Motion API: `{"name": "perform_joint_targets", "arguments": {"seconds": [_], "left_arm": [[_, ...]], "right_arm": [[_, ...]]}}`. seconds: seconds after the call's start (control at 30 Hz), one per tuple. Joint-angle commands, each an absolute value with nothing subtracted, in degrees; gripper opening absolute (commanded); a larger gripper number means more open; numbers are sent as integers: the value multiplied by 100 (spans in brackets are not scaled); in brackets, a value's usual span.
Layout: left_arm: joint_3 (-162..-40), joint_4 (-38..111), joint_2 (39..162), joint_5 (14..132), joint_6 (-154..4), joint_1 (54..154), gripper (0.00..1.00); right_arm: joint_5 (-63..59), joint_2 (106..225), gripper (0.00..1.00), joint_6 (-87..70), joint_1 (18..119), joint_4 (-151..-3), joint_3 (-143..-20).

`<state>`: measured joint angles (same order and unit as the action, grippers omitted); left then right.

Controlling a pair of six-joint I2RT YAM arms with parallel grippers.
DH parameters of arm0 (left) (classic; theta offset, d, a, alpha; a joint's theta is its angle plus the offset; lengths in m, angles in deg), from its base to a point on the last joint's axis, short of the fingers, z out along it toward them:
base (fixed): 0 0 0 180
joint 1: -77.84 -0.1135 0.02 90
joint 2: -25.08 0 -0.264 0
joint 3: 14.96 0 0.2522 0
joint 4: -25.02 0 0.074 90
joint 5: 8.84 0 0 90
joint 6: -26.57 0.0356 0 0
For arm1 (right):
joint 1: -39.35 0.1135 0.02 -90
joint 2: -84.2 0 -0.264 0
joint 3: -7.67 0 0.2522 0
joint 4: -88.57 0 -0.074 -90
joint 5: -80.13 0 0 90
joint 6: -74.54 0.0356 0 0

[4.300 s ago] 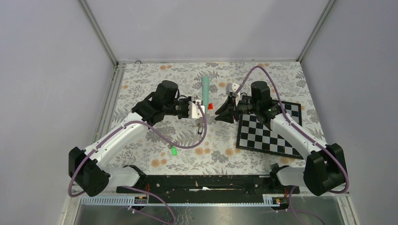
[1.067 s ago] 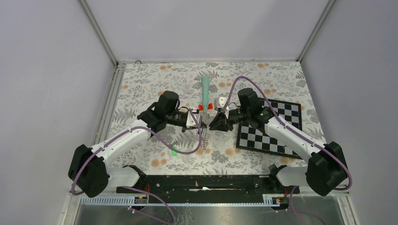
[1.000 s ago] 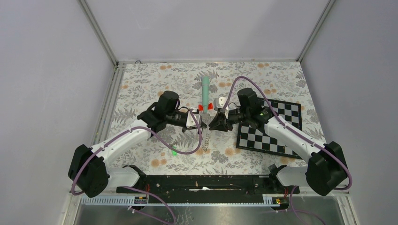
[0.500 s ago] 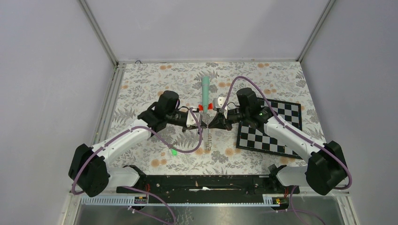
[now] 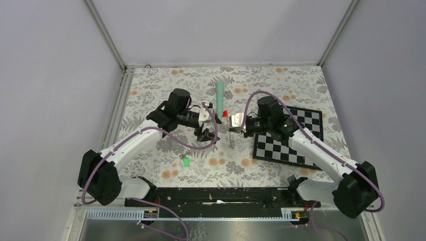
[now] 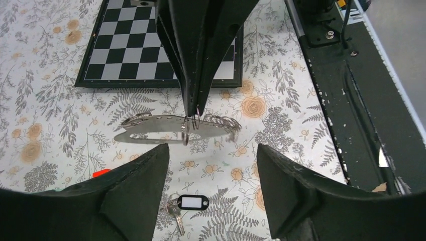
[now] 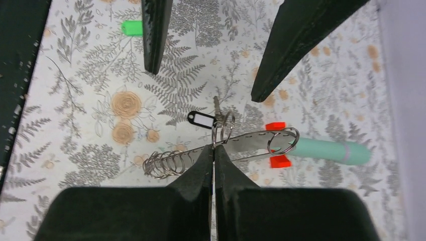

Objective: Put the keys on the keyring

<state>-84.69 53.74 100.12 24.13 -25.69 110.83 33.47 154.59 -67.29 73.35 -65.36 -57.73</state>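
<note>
Both arms bend inward over the floral surface (image 7: 75, 100). The right claw (image 7: 213, 150) is closed, pinching the keyring (image 7: 251, 140) by a small ring. The left claw (image 6: 211, 150) faces it, open and holding nothing. A green-headed key (image 7: 132, 27) and a tagged key (image 7: 201, 119) lie on the surface.

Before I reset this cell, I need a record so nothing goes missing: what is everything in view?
keyring: one, grey metal strap with wire rings, hanging from the right gripper.
green key: one, bright green head, on the cloth near the left arm.
tagged key: one, dark, with a black-rimmed white tag, on the cloth near the keyring.
stick: one, teal with a red base, far middle.
chessboard: one, black and white, right side.
tablecloth: one, grey floral with orange blooms, over the table.
left gripper: one, black, open, holding nothing.
right gripper: one, black, shut on a keyring ring.
</note>
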Motion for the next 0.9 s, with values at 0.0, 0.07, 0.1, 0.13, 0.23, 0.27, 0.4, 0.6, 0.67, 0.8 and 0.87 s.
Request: {"name": "perform_joint_targets", "arguments": {"seconds": [0.0,0.07,0.1,0.13,0.23,0.27,0.4,0.6,0.67,0.8,0.87], "left_arm": [[-9007,6104,10134,2021,-2299,11039,72],[-9138,6272,10198,1926,-2419,11036,72],[-9204,6380,10243,1845,-2433,11036,72],[-9269,6510,10271,1766,-2407,11036,71],[-9357,6660,10300,1693,-2404,11036,69],[-9354,6664,10289,1718,-2390,11036,68],[-9301,6621,10230,1783,-2335,11036,65],[-8892,6151,10084,2167,-2187,11256,64],[-8763,5948,10067,2338,-2143,11353,65],[-8608,5795,10110,2632,-1909,11547,66],[-8537,5789,10156,2708,-1753,11635,66]], "right_arm": [[3065,14993,0,-7719,7368,-6507,-5566],[3062,14839,0,-8061,7369,-6550,-5335],[3045,14786,0,-8180,7371,-6607,-5247],[3040,14750,0,-8275,7366,-6648,-5158],[3139,14682,0,-8408,7365,-6655,-5043],[3203,14677,0,-8410,7370,-6647,-5035],[3481,14770,0,-8355,7370,-6438,-5163],[3849,14956,0,-8107,7363,-6285,-5296],[3913,15031,0,-8005,7367,-6277,-5335],[3961,15171,0,-7815,7362,-6298,-5399],[3970,15231,0,-7688,7358,-6322,-5439]]}}
